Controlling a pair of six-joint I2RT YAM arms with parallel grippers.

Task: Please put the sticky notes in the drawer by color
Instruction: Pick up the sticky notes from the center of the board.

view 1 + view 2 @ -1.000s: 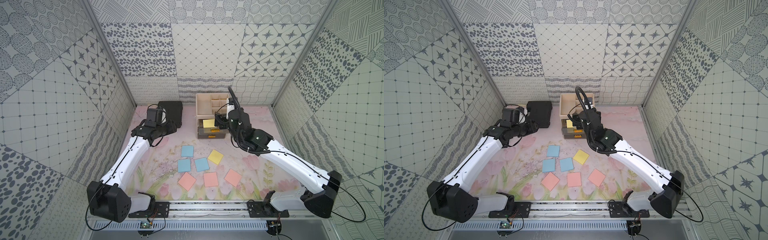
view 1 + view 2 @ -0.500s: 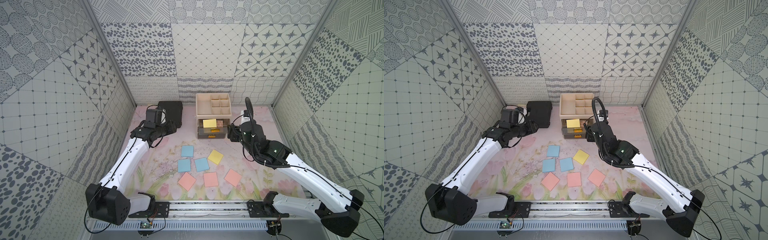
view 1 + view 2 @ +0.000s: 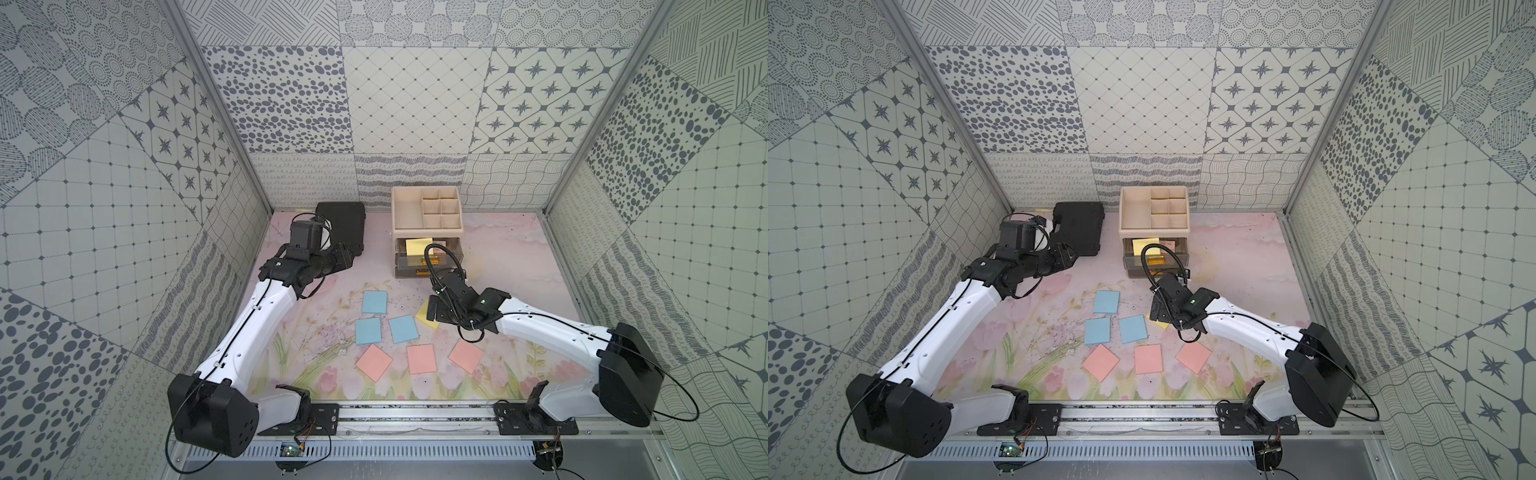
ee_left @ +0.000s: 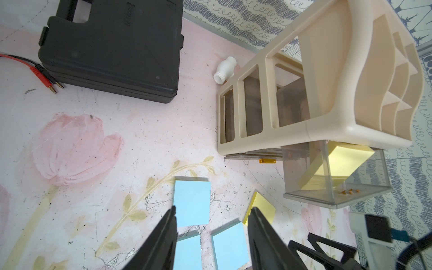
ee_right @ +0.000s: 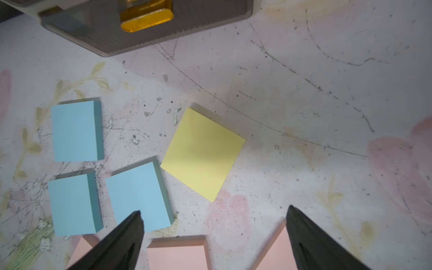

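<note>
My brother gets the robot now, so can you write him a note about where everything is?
Left gripper: open, empty, beside the black case.
Right gripper: open, empty, over the one yellow note on the table.
Done: yellow notes lie in the cabinet's open top drawer.
Left: that yellow note, three blue notes and three pink notes, all flat on the table.

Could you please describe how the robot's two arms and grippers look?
The left arm and right arm have glossy white shells, bulky black joints and thin black cables running alongside. The left gripper and right gripper have tapered black fingers.
</note>
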